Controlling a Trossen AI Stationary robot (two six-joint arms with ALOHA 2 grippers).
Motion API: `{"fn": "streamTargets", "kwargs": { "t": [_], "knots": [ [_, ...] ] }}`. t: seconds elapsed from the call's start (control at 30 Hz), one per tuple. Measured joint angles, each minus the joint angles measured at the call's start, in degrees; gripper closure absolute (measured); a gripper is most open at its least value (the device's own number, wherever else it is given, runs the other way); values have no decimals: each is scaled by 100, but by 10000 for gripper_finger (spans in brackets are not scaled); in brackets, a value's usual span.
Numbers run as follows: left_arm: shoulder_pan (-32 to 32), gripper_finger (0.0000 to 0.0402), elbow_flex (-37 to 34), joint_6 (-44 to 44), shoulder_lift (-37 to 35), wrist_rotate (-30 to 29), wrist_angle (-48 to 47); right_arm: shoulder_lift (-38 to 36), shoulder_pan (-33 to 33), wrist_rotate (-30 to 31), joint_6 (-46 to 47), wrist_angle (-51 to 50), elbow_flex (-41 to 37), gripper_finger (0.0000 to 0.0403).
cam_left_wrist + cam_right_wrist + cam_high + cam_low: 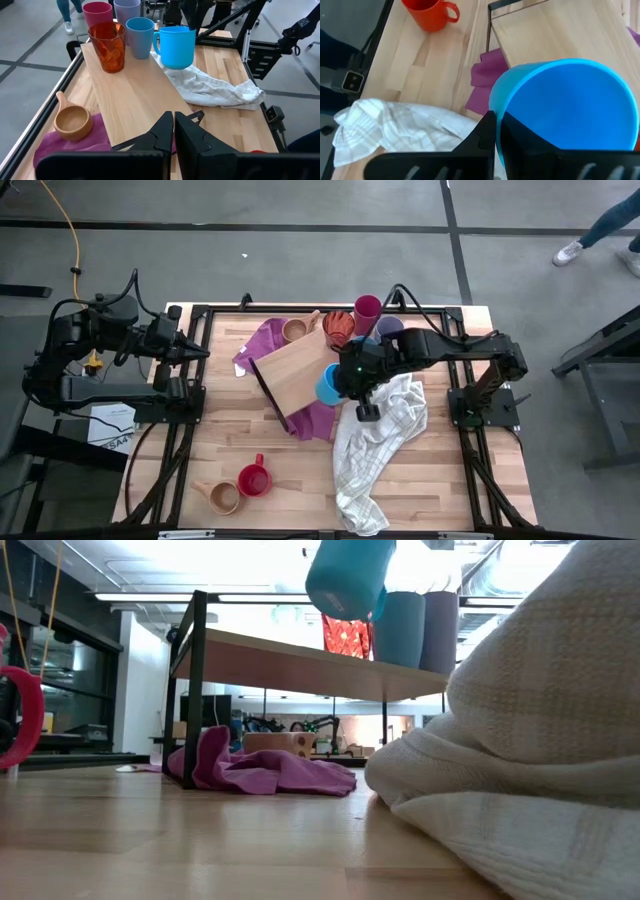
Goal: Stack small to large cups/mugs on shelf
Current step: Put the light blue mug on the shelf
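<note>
Towel (530, 740) nearest, blue mug (328, 383) at shelf (295, 370) edge

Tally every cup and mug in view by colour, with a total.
magenta tumbler: 1
lavender tumbler: 1
orange-red tumbler: 1
pale blue tumbler: 1
bright blue mug: 1
red mug: 1
tan mugs: 2
Total: 8

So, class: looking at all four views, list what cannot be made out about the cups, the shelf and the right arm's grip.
- Bright blue plastic handled mug: in the right wrist view the jaws cover where its rim is gripped.
- Light-wood shelf board: the low view sees only its edge and underside; its top is hidden.
- Red handled mug: cut off by the low view's left edge.
- White checked towel: blocks the low view's right side.
</note>
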Motion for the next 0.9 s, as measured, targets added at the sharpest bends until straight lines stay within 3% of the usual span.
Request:
{"fn": "streamTargets", "kwargs": {
  "t": [0.9],
  "knots": [
    [0, 396, 0, -79, 0, -264, 13, 352, -228, 41, -869, -257, 0, 403]
  ]
}}
